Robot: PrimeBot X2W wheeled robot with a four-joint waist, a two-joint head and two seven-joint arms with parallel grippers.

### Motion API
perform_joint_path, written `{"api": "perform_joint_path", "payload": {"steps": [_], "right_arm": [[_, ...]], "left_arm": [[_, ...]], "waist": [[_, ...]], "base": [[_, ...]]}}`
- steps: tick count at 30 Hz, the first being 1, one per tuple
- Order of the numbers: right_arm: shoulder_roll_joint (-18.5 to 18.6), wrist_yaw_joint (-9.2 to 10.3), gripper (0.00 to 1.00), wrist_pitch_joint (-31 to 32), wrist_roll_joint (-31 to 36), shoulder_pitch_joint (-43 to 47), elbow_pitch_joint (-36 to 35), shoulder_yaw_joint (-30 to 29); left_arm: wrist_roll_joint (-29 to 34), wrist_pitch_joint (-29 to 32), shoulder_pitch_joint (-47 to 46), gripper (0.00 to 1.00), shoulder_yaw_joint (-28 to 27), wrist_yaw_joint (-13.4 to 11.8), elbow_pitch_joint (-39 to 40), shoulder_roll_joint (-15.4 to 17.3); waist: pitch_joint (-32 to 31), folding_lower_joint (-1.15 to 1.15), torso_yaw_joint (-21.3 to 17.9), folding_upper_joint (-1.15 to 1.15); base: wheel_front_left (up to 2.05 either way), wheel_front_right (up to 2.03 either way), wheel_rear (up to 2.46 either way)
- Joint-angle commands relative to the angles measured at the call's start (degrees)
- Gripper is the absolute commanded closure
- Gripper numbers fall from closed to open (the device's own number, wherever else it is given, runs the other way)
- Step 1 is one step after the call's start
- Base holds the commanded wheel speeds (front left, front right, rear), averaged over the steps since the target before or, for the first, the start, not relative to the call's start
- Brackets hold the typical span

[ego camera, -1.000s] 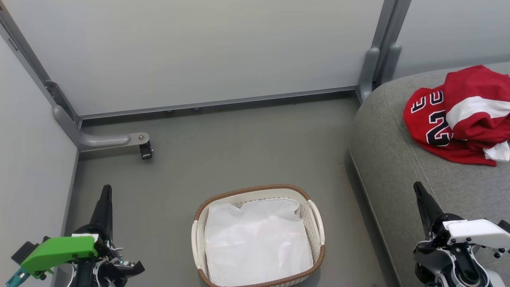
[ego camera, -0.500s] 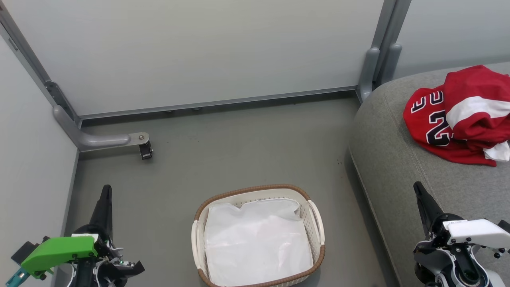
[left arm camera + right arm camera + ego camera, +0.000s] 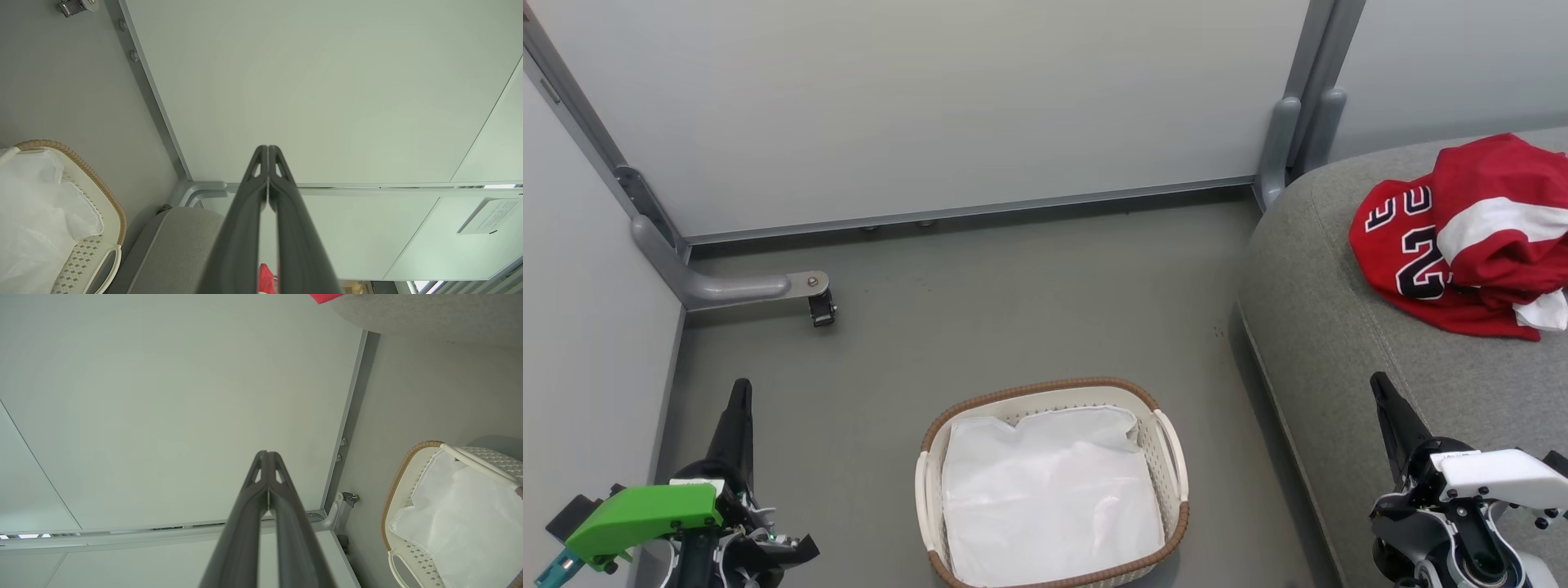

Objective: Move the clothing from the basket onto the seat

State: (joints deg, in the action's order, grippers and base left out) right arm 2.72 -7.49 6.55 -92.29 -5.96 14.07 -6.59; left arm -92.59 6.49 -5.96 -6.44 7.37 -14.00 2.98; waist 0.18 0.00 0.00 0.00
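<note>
both pincers are seen closed and empty, fingers pressed together: the left pincer is low at the left above the floor, and the right pincer is low at the right beside the seat. the transfer is judged not yet complete, so a grasp of the clothing is still called for. on the seat, toward its far side, the clothing is heaped, its black number partly shown. the basket is set on the floor between the pincers, well apart from the clothing. a flat white sheet is held in it, and no red garment is seen inside.
</note>
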Motion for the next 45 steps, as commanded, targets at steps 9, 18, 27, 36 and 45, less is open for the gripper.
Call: {"api": "perform_joint_path", "payload": {"steps": [9, 18, 27, 36, 45], "right_arm": [[0.3, 0.0, 1.0, 0.2, -0.1, -0.5, -0.2, -0.2], [0.3, 0.0, 1.0, 0.2, -0.1, -0.5, -0.2, -0.2], [0.3, 0.0, 1.0, 0.2, -0.1, -0.5, -0.2, -0.2], [0.3, 0.0, 1.0, 0.2, -0.1, -0.5, -0.2, -0.2], [0.3, 0.0, 1.0, 0.2, -0.1, -0.5, -0.2, -0.2]], "left_arm": [[0.3, 0.2, -0.6, 1.0, -0.2, 0.3, -0.1, 0.0], [0.3, 0.2, -0.6, 1.0, -0.2, 0.3, -0.1, 0.0], [0.3, 0.2, -0.6, 1.0, -0.2, 0.3, -0.1, -0.1], [0.3, 0.2, -0.6, 1.0, -0.2, 0.3, -0.1, -0.1], [0.3, 0.3, -0.6, 1.0, -0.2, 0.3, -0.1, -0.1]], "waist": [[0.0, 0.0, 0.0, 0.0], [0.0, 0.0, 0.0, 0.0], [0.0, 0.0, 0.0, 0.0], [0.0, 0.0, 0.0, 0.0], [0.0, 0.0, 0.0, 0.0]], "base": [[0.0, 0.0, 0.0], [0.0, 0.0, 0.0], [0.0, 0.0, 0.0], [0.0, 0.0, 0.0], [0.0, 0.0, 0.0]]}}
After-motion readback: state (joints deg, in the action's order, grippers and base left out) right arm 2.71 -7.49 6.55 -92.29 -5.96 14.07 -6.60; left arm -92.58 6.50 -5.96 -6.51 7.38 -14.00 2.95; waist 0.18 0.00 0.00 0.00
